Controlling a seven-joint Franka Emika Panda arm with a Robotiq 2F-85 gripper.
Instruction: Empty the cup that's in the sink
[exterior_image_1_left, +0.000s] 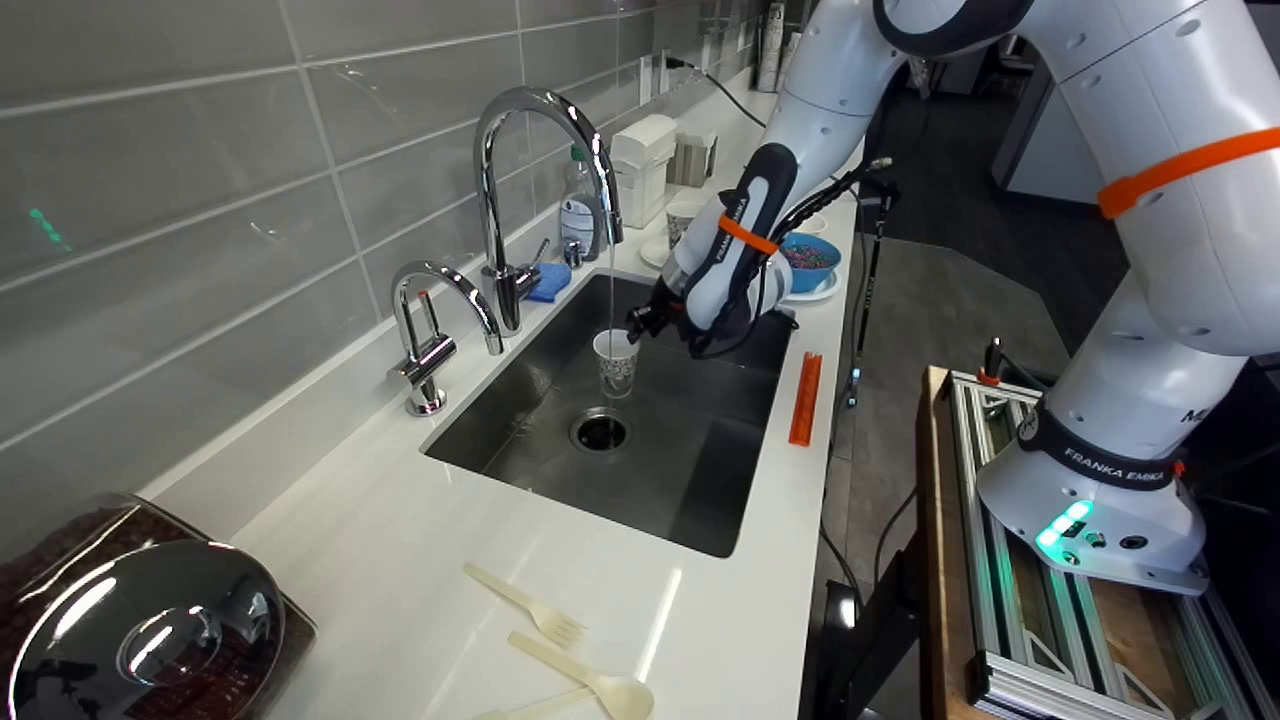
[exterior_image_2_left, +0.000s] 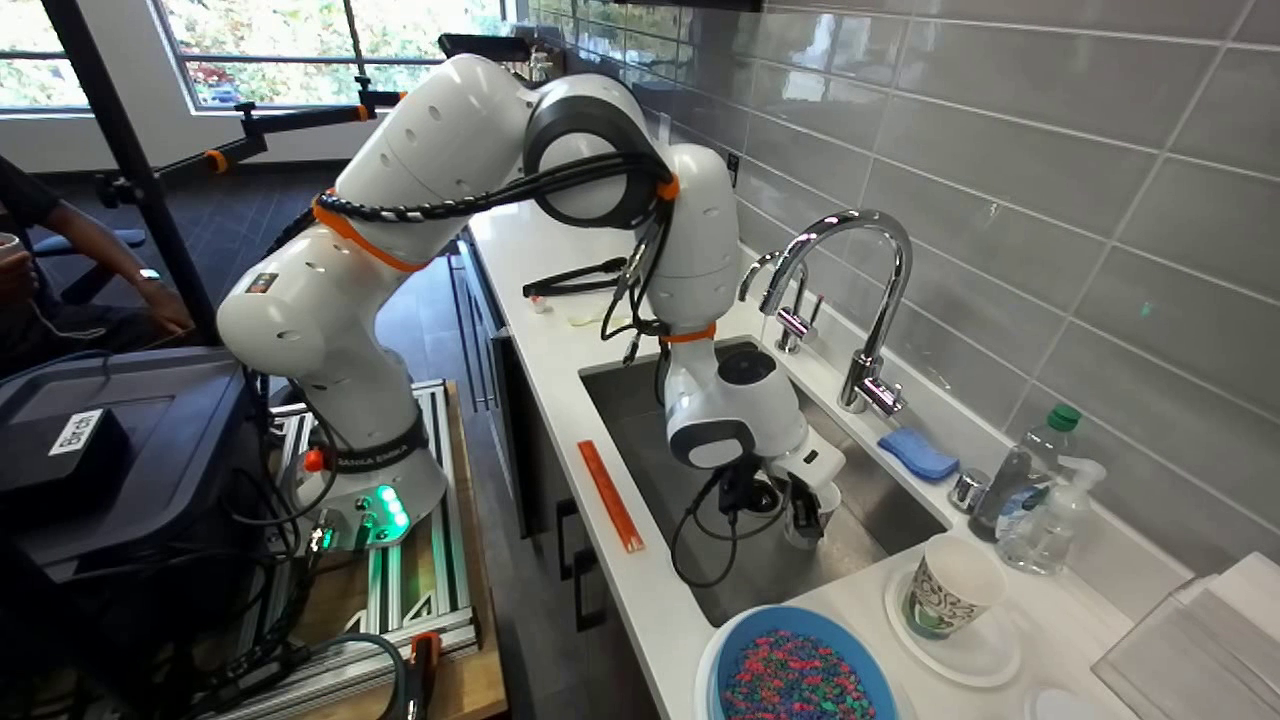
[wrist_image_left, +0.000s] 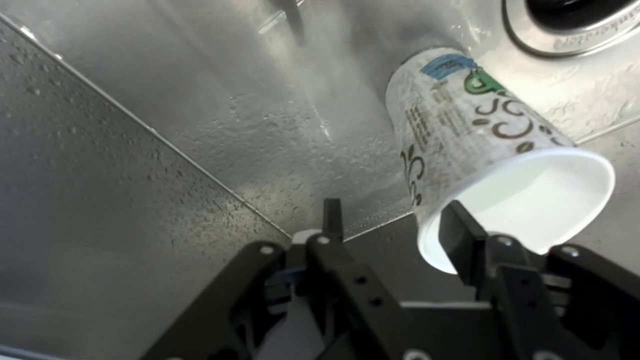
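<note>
Part hidden. Cup (exterior_image_1_left: 617, 365): in an exterior view the arm (exterior_image_2_left: 695, 245) and gripper (wrist_image_left: 395, 222) cover most of it; in the wrist view a finger crosses its mouth, and the bottom inside is out of sight. Stream (exterior_image_1_left: 612, 285) beneath the tall faucet (exterior_image_1_left: 487, 190): thin, its landing point hard to make out. Jar (exterior_image_1_left: 150, 610), cropped at the corner. Bowl (exterior_image_2_left: 790, 618), blue, coloured bits within, cropped below. Person (exterior_image_2_left: 110, 245), cropped at the side.

Gripper, one: jaws part-way open, one finger over the cup's mouth, the other outside its wall and clear of it. The former perhaps sits just inside the rim; contact cannot be told.

Cup, one: paper, white, printed with scrolls, upright in the sink (exterior_image_1_left: 690, 490), near the drain (exterior_image_1_left: 601, 432).

Faucets, two: the tall faucet and a short faucet (exterior_image_1_left: 425, 355). Bottles, two: green-capped bottle (exterior_image_2_left: 1025, 475), pump bottle (exterior_image_2_left: 1050, 520). Counter cup (exterior_image_2_left: 955, 595), one. Plates (exterior_image_2_left: 990, 660), two: under counter cup and bowl. Sponge (exterior_image_2_left: 918, 455), one, blue. Strip (exterior_image_1_left: 805, 398), one, orange. Cutlery, three: fork (exterior_image_1_left: 520, 600), spoon (exterior_image_1_left: 600, 685), third piece (exterior_image_1_left: 545, 703) cropped.
</note>
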